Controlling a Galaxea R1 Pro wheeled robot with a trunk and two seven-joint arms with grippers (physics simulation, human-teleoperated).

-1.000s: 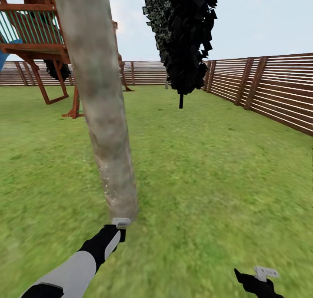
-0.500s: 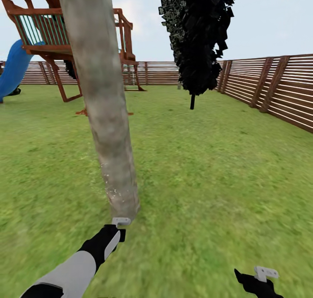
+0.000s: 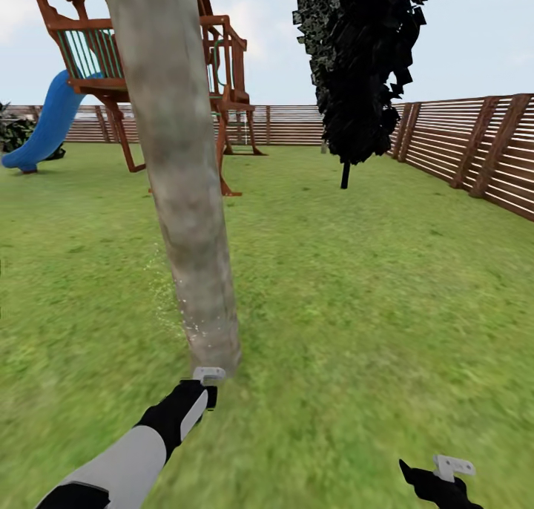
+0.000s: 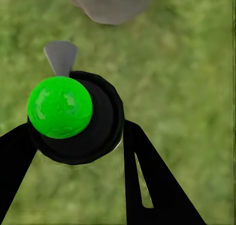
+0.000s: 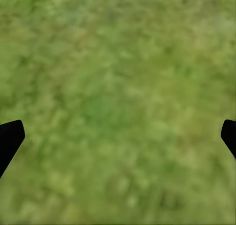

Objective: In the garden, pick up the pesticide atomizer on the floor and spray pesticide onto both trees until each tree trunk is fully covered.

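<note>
Left gripper (image 4: pixel 73 136): your two black fingers (image 4: pixel 152 180) are closed against the sides of the pesticide atomizer (image 4: pixel 73 117), a round black body with a bright green cap and a grey nozzle tab pointing toward the tree trunk (image 4: pixel 110 3). In the head view the left gripper (image 3: pixel 204 390) sits low, just beside the base of the tree trunk (image 3: pixel 182 190); contact with the bark cannot be told.

Pesticide (image 3: pixel 167 301): fine whitish specks scattered along the lower left edge of the trunk and over the grass next to it.

Right gripper (image 3: pixel 437 475): at the lower right of the head view, well apart from the trunk. In the right wrist view your fingertips (image 5: pixel 10 139) stand wide apart at the two edges, nothing between them, with only the grass floor (image 5: pixel 118 102) beyond.

Surroundings: a wooden play tower (image 3: pixel 215 64) with a blue slide (image 3: pixel 44 127) behind the trunk, a black-leaved tree (image 3: pixel 363 64), and a slatted wooden fence (image 3: pixel 475 149) ringing the lawn.
</note>
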